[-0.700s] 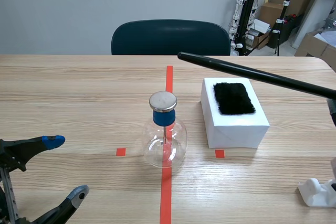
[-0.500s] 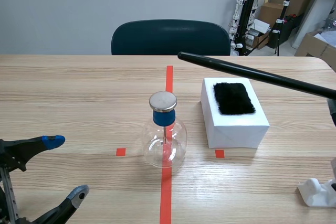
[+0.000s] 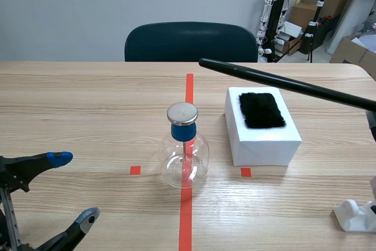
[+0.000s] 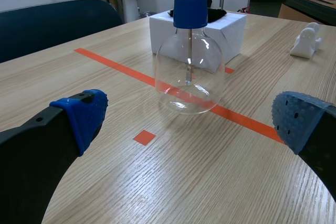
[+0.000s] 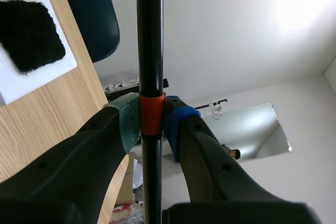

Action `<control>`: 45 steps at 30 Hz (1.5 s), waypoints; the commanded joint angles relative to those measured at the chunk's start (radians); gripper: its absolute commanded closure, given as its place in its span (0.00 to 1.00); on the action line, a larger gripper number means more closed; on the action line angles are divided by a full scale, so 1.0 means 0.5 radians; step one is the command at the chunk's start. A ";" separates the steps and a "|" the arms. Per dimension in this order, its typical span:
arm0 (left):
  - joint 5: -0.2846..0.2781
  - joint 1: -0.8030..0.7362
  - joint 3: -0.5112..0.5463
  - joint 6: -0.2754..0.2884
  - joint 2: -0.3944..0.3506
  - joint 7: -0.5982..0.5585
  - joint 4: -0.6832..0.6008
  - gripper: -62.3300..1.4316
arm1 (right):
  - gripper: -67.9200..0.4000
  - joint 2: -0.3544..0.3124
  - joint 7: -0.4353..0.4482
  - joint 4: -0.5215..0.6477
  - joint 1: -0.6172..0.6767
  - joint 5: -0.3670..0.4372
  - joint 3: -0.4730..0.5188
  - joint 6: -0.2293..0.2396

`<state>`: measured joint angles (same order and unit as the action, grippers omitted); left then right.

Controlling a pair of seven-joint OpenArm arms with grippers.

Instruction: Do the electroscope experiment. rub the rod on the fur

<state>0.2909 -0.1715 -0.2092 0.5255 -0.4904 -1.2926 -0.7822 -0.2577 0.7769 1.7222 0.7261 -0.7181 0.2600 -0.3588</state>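
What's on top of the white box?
A black patch of fur lies flat on the white box. The black rod does not touch it. The box top under the fur is hidden.

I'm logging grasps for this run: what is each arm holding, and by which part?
The right gripper holds the black rod, jaws shut on its orange band. The left gripper, jaws open, holds nothing.

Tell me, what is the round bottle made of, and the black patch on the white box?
The bottle looks like clear glass: the red tape line shows through it, and it glints. The disc on top looks like dull grey metal. The black patch looks like fur or fuzzy cloth: matte, with soft uneven edges.
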 commanded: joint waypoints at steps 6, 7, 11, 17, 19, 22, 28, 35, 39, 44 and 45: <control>-0.019 0.005 0.017 0.002 -0.012 -0.039 -0.020 0.00 | 1.00 -0.040 -0.007 0.017 -0.024 0.103 0.021 -0.028; -0.019 0.005 0.017 0.002 -0.012 -0.039 -0.020 0.00 | 1.00 -0.057 -0.011 0.017 -0.024 0.140 0.021 -0.028; -0.019 0.005 0.017 0.002 -0.012 -0.039 -0.020 0.00 | 1.00 -0.125 -0.129 0.017 -0.081 0.183 0.021 -0.028; -0.019 0.005 0.017 0.002 -0.012 -0.039 -0.020 0.00 | 1.00 -0.181 -0.436 0.016 -0.301 0.182 0.020 -0.015; -0.019 0.005 0.017 0.002 -0.012 -0.039 -0.020 0.00 | 1.00 -0.204 -0.513 0.011 -0.372 0.182 0.020 -0.008; -0.019 0.005 0.017 0.002 -0.012 -0.039 -0.020 0.00 | 1.00 -0.221 -0.582 -0.044 -0.497 0.154 0.020 0.067; -0.019 0.005 0.017 0.002 -0.012 -0.039 -0.020 0.00 | 1.00 -0.240 -0.660 -0.322 -0.791 -0.028 0.014 0.228; -0.019 0.005 0.017 0.002 -0.012 -0.040 -0.020 0.00 | 1.00 -0.239 -0.658 -0.616 -1.015 -0.336 0.014 0.228; -0.019 0.005 0.017 0.002 -0.012 -0.039 -0.020 0.00 | 1.00 -0.240 -0.662 -0.730 -1.092 -0.527 0.014 0.227; -0.019 0.005 0.017 0.002 -0.012 -0.040 -0.020 0.00 | 1.00 -0.256 -0.690 -0.784 -1.175 -0.804 0.014 0.227; -0.019 0.005 0.017 0.002 -0.012 -0.039 -0.020 0.00 | 1.00 -0.262 -0.690 -0.784 -1.190 -0.867 0.014 0.227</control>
<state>0.2909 -0.1715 -0.2092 0.5255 -0.4904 -1.2926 -0.7822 -0.3607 0.4362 1.3060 0.1585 -1.1473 0.2600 -0.2276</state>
